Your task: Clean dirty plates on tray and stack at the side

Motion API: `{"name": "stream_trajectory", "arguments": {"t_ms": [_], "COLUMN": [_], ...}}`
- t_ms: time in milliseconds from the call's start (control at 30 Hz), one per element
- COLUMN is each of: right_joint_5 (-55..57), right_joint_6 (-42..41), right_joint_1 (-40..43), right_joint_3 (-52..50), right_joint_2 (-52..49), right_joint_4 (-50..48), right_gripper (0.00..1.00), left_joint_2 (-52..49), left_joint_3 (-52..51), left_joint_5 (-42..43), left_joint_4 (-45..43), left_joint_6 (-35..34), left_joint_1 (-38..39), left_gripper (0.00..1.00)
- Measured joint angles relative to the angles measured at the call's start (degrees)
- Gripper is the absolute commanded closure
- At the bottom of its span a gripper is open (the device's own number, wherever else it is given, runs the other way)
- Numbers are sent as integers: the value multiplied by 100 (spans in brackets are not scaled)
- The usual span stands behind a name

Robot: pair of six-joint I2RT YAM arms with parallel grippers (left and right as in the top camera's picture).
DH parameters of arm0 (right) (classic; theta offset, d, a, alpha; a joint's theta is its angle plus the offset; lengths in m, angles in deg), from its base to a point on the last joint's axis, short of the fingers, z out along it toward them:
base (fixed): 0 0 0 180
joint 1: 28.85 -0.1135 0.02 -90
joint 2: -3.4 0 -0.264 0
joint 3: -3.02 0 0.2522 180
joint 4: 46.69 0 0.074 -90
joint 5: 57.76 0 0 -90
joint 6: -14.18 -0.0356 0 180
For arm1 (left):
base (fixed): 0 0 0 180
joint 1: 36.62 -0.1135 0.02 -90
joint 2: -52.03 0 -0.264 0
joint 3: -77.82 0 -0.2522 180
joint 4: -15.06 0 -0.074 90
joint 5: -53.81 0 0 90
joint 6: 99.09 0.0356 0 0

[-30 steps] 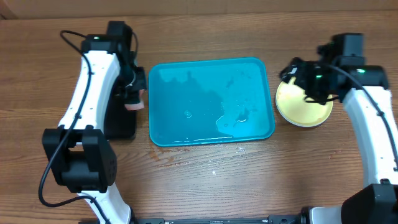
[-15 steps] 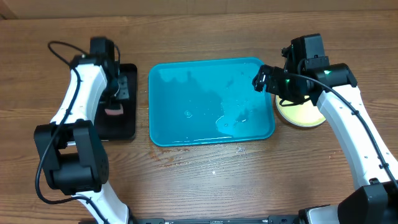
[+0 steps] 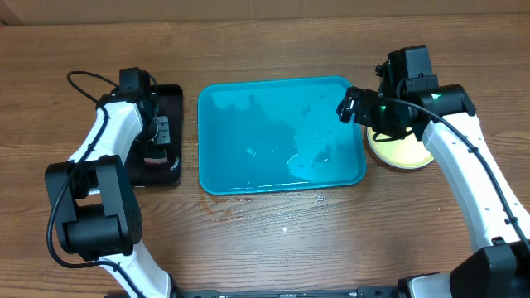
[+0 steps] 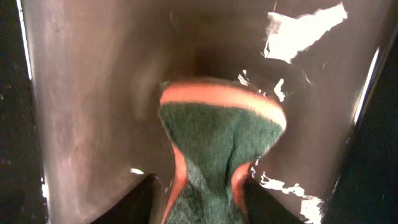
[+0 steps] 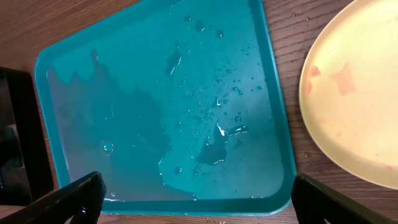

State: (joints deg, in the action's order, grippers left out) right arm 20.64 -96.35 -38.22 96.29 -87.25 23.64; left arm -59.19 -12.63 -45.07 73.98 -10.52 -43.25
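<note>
Pinching sponge [image 4: 217, 137], left claw [image 4: 205, 196] over black tray [image 3: 174, 98].

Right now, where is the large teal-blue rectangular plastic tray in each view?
Overhead: the teal-blue tray lies centre frame.
Left wrist: not in it.
Right wrist: it fills the left and centre.
Shared landmark: the yellow-green round plate beside the tray's right rim, in overhead and right wrist.

Robotics lab bench: cabled left arm [image 3: 103, 141], right arm [image 3: 464, 157], wood-grain table [image 3: 265, 240].

Plate [image 3: 397, 154] half under the right arm [image 3: 468, 178]; sponge [image 4: 217, 143] bottom out of frame.
</note>
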Motion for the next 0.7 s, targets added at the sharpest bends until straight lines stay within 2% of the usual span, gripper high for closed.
{"name": "stream_trajectory", "arguments": {"t_ms": [33,100,133,167,233,267,533,700], "right_joint_5": [2,0,0,0,2,0,-116,-190], "right_joint_6": [2,4,2,2,2,2,24,162], "right_joint_1": [0,0,0,0,0,0,0,0], "right_joint_3": [0,0,0,0,0,0,70,861], "right_joint_2": [0,0,0,0,0,0,-7,-37], "right_joint_4": [0,-2,-2,-2,2,2,372,1095], "right_gripper": [2,2,2,2,2,2,0,0], "left_joint_2": [2,2,2,2,2,7,356,782], "left_joint_3": [28,188,306,479,966,1213,3272,4076], "left_joint_5": [0,-2,-2,-2,-17,-22,-17,52], "left_joint_4": [105,444,629,841,1322,1528,3071,3602], "left_joint_6": [9,15,9,15,17,13,-133,-529], "left_joint_1": [0,0,0,0,0,0,15,15], "left_gripper": [19,17,12,8,6,0,0,0]}}
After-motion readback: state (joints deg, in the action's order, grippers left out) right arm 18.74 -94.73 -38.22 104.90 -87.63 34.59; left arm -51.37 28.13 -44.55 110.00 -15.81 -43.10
